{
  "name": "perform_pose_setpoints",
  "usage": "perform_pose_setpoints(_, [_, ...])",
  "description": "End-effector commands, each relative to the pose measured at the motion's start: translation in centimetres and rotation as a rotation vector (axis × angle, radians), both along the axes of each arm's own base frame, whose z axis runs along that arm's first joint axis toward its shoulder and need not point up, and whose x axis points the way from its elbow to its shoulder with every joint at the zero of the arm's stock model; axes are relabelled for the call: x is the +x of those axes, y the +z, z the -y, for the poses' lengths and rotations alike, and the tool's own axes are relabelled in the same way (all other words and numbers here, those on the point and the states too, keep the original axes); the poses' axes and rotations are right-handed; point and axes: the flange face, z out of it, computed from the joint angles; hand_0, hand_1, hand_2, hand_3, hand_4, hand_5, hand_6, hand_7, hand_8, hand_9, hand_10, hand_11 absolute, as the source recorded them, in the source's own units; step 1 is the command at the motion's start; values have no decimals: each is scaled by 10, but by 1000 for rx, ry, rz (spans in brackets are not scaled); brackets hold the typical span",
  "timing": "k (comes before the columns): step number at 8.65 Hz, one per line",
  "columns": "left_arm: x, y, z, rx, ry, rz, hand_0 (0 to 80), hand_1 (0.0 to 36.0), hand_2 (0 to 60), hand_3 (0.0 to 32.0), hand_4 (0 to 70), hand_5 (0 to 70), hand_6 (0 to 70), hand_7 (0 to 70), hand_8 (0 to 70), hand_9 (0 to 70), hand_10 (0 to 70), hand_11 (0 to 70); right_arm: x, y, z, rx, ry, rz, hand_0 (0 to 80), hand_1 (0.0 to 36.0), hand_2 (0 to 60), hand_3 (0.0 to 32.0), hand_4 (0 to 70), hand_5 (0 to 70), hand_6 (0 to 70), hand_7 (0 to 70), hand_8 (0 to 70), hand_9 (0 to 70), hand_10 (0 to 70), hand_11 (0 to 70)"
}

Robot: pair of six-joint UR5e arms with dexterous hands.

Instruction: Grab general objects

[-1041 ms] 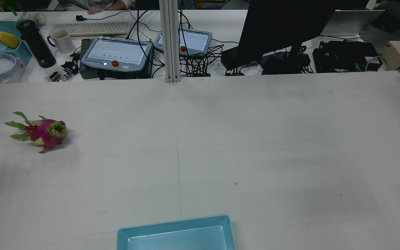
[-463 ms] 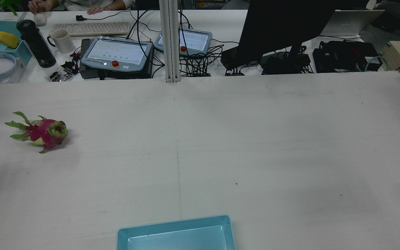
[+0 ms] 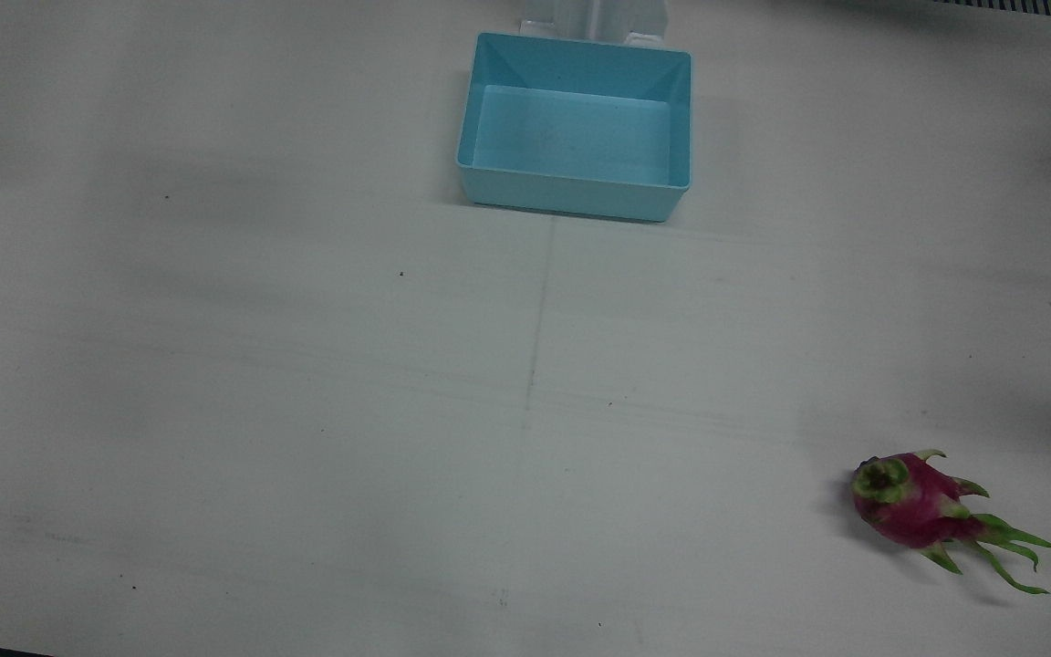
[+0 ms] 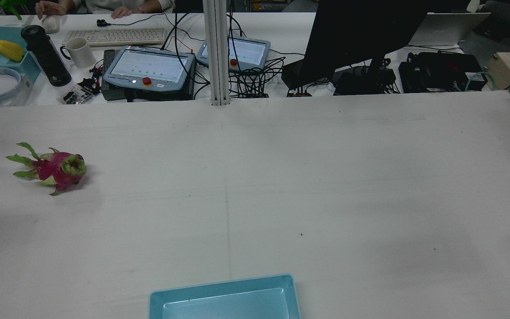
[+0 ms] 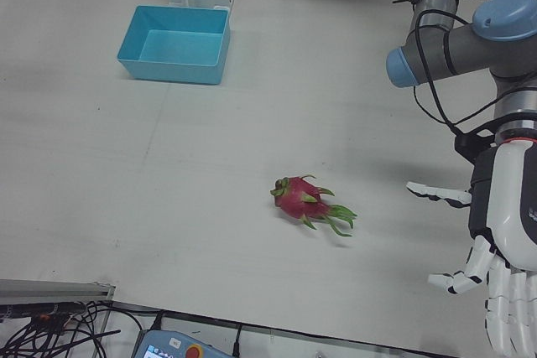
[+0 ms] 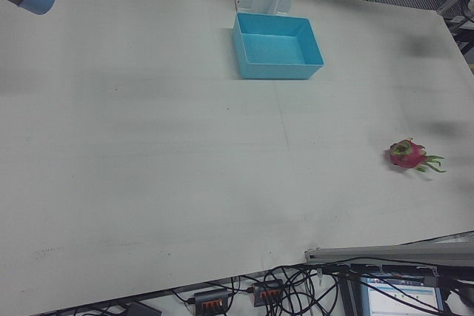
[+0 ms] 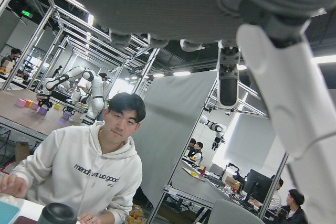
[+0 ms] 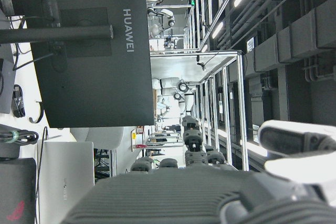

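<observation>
A pink dragon fruit with green scales lies on its side on the white table, far on the robot's left; it also shows in the front view, the left-front view and the right-front view. My left hand hangs open and empty, fingers spread and pointing out level, raised well to the side of the fruit. Its fingers frame the left hand view. My right hand shows only in the right hand view, palm and fingers apart, holding nothing, facing the room.
An empty light-blue bin stands at the robot's edge of the table, mid-way between the arms; it also shows in the rear view. Beyond the table's far edge are teach pendants, a monitor, cables and a seated person.
Nothing on the table has moved. Only the person's hand at the far desk and my left hand have shifted.
</observation>
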Motion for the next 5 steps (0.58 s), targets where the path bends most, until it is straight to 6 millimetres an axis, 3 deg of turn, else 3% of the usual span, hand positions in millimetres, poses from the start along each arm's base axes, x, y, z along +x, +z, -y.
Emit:
perform_pose_setpoints(1, [-63,-36,-64,32,36,55,677,259,0,102,3,0,0,7,0,0,0,26,0,0,0,0,0,0,0,0,0,0,0,0,0,0,0,0,0,0])
perform_pose_setpoints(2, [-60,-54,-82,60,64,69,710,271,0,86,15,0,0,15,0,0,4,39,1,0,0,0,1,0,0,0,0,0,0,0,0,0,0,0,0,0])
perform_pose_setpoints(3, [-55,-67,-92,66,92,113,740,281,0,100,15,0,0,21,0,0,0,35,1,0,0,0,1,0,0,0,0,0,0,0,0,0,0,0,0,0])
perform_pose_setpoints(5, [-27,-71,-108,36,128,327,736,279,0,116,16,0,0,19,0,0,2,38,0,0,0,0,0,0,0,0,0,0,0,0,0,0,0,0,0,0])
